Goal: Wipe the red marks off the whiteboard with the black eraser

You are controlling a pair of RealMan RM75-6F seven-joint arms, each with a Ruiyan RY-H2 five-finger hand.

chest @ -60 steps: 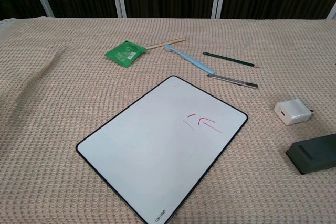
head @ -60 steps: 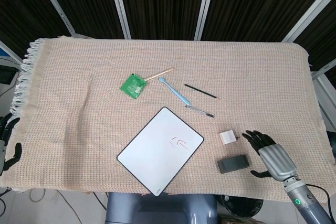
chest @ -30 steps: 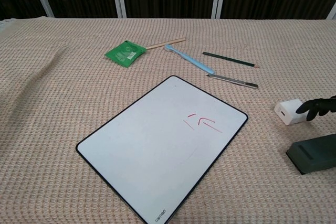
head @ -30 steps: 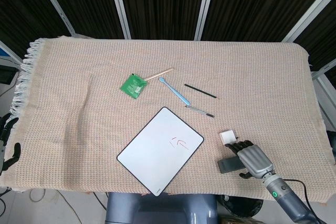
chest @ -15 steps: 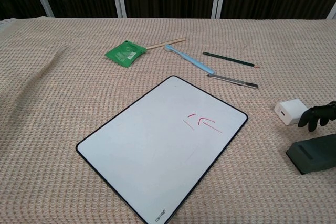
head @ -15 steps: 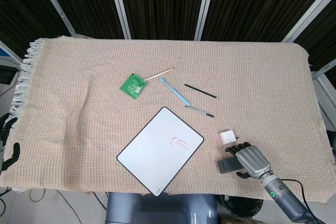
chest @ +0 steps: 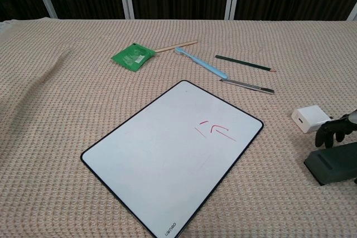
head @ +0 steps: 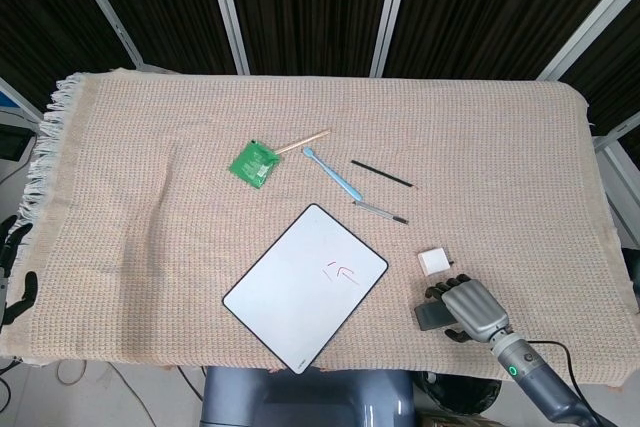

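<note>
The whiteboard (head: pixel 300 292) (chest: pixel 167 154) lies tilted on the cloth, with red arrow marks (head: pixel 340 270) (chest: pixel 216 131) near its right corner. To its right lies the black eraser (head: pixel 428 315) (chest: pixel 334 164), flat on the cloth. My right hand (head: pixel 468 309) (chest: pixel 334 131) covers it. The fingers curl down over its far edge and the thumb sits at its near side; only the eraser's left end shows in the head view. My left hand (head: pixel 12 272) hangs off the table's left edge with its fingers apart, holding nothing.
A white charger (head: pixel 434 261) (chest: pixel 310 119) sits just behind the eraser, close to my fingertips. Further back lie a grey pen (chest: pixel 246 86), a dark pencil (chest: pixel 245 63), a blue toothbrush (chest: pixel 202 63), a wooden stick (chest: pixel 175 45) and a green packet (chest: pixel 133 56).
My right hand came in from the right over the eraser and sank onto it, its fingers curling down around it. The eraser and the whiteboard have not moved.
</note>
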